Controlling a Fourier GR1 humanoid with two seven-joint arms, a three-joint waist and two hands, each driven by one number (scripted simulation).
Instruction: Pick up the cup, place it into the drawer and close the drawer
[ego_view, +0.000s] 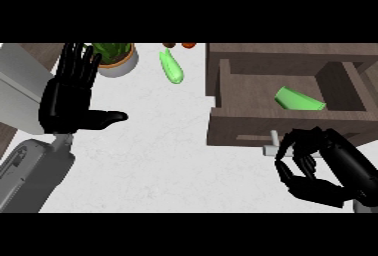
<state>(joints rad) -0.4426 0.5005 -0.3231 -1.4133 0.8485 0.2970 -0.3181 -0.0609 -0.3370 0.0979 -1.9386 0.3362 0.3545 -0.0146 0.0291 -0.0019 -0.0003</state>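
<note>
Green plastic shows inside the open drawer (291, 122): the cup (299, 100) lies tipped on its side in the right part of the compartment, close to the far right wall, touching no hand. It sits well inside the walls, so the placing step looks done and what remains, as I judge it, is the closing. The drawer stands pulled out toward the near side, its wooden front panel facing the robot and a pale handle (275, 145) sticking out from the middle of that panel.

That explains where the right robot hand (314, 167) is. It hangs just near of the drawer front, at the handle, fingers curled inward with the thumb below. I cannot tell if they close on the handle itself or only touch it; the cup is not in them. From there a push away from the robot should shut the drawer.

Further out, the left robot hand (68, 100) rests open over the left edge of the white tabletop (148, 160), fingers straight and pointing far, thumb out to the right. Beyond it stand a potted plant (114, 57) and a green cucumber-like vegetable (171, 67), well apart from the drawer.
</note>
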